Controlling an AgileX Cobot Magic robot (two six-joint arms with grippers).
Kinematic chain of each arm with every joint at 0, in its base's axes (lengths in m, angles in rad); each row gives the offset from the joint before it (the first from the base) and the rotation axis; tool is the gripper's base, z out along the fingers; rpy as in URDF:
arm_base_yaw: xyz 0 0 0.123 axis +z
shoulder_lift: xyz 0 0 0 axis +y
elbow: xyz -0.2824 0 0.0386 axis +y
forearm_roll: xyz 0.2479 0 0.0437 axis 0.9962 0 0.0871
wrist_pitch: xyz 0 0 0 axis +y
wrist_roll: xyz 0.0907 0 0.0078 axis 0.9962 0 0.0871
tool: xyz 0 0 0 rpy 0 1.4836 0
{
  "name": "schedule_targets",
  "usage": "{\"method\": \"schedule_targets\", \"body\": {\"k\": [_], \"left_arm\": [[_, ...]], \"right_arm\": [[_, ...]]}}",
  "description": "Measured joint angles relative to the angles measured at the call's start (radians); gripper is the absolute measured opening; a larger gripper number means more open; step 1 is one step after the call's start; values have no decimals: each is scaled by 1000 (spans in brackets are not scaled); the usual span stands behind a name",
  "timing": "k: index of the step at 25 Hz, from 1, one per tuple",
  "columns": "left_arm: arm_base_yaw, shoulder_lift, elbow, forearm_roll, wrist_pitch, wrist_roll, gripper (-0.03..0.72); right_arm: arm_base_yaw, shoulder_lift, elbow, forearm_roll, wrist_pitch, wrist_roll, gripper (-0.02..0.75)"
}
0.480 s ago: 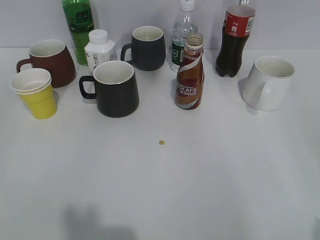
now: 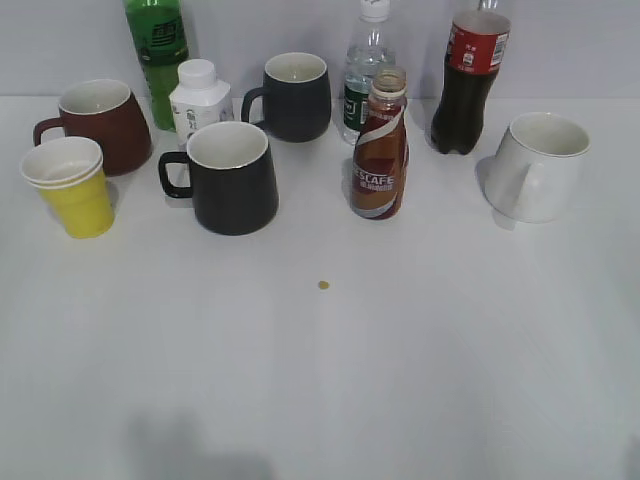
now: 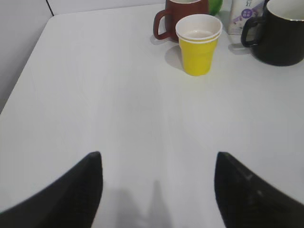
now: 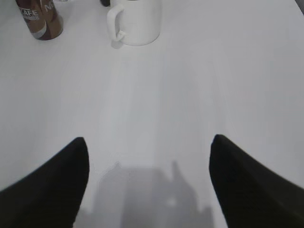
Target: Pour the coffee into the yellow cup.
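Note:
The coffee bottle (image 2: 380, 150), brown and red with a white swirl and no cap, stands upright in the middle back of the table; its lower part shows in the right wrist view (image 4: 40, 19). The yellow cup (image 2: 72, 187) stands at the far left, in front of the dark red mug (image 2: 100, 122); it also shows in the left wrist view (image 3: 198, 43). My left gripper (image 3: 156, 161) is open and empty over bare table, well short of the cup. My right gripper (image 4: 149, 147) is open and empty, well short of the bottle. Neither gripper shows in the exterior view.
A black mug (image 2: 232, 178), a second dark mug (image 2: 295, 95), a white mug (image 2: 540, 165), a green bottle (image 2: 157, 55), a small white bottle (image 2: 199, 98), a clear water bottle (image 2: 367, 60) and a cola bottle (image 2: 472, 75) stand around. A small yellow speck (image 2: 322, 285) lies mid-table.

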Motion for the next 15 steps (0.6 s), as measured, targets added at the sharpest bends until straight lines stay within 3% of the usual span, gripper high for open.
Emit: {"method": "schedule_targets", "body": {"k": [15], "left_arm": [[0, 0, 0, 0, 0, 0, 559]], "right_arm": [[0, 0, 0, 0, 0, 0, 588]]}}
